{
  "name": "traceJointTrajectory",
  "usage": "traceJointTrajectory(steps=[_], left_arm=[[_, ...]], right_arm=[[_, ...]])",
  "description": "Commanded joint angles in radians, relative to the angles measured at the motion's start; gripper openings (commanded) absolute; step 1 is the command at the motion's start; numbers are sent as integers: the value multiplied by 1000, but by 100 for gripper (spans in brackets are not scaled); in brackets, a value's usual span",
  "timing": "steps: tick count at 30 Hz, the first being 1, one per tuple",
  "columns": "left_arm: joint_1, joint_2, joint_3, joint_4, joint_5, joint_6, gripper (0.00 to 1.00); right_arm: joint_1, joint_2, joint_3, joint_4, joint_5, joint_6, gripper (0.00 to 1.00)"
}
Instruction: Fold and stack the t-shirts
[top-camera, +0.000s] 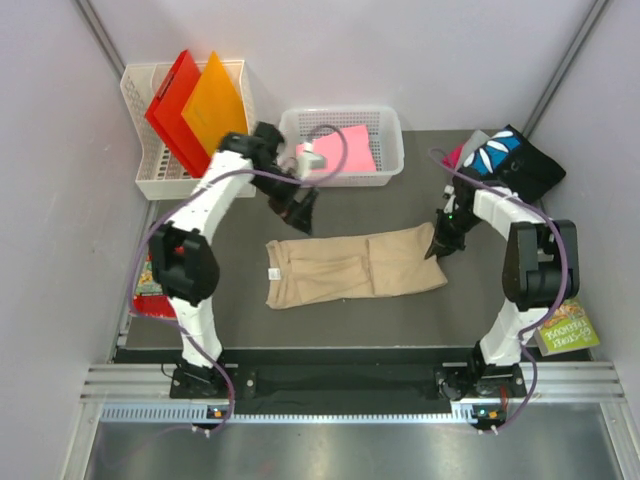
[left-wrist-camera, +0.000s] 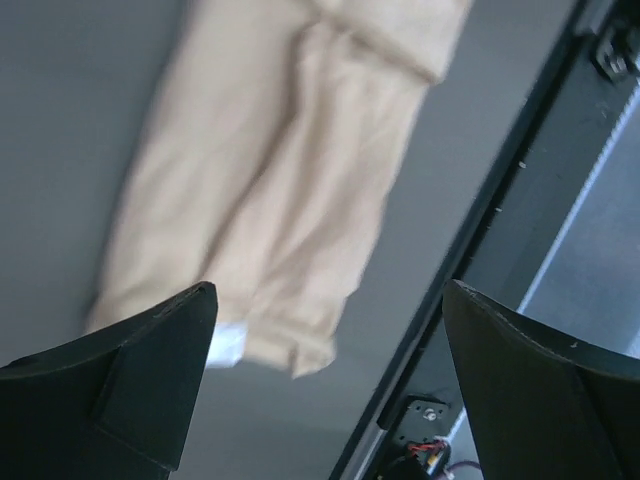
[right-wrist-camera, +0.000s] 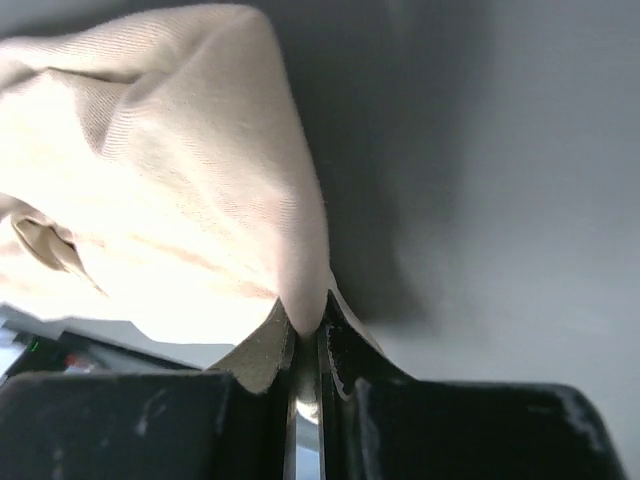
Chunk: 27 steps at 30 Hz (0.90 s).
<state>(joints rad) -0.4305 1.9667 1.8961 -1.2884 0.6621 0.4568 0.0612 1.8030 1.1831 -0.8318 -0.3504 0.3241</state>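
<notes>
trouble could come from the thin pinch. the tan tee (top-camera: 355, 265) lies in the middle of the table (top-camera: 330, 325), long and folded in. the right gripper (top-camera: 437, 247) is clamped on its right edge. the left gripper (top-camera: 300, 212) is wide apart, up above the tee, holding nothing. if the right one lifts alone, the cloth may slip out or the fold may flop open.

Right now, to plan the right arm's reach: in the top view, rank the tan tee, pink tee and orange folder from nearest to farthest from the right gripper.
From the right gripper:
1. tan tee: pinched in its shut jaws, spread out to its left.
2. pink tee: back centre, to its left.
3. orange folder: back left corner.
</notes>
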Motion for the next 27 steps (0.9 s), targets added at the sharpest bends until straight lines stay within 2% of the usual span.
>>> traceJointTrajectory(steps=[1,2,8,13,20,27], left_arm=[[229,-137,-49,-172,71,121,99],[298,-153,-70,-186,79,170,99],[499,-287,-262,-218,80,289,99],[568,-359,-376,-218,82,342,99],[616,-353,-385,-218,85,365,99],[638,-362,-393,-218,64,384,99]], right_arm=[[-23,-91,121,-165,217,-25,0],[-26,-96,144,-179,232,-22,0],[-37,-110,214,-276,330,-22,0],[3,-116,315,-337,314,-10,0],[283,-39,493,-379,292,96,0],[457,48,544,-365,281,156,0]])
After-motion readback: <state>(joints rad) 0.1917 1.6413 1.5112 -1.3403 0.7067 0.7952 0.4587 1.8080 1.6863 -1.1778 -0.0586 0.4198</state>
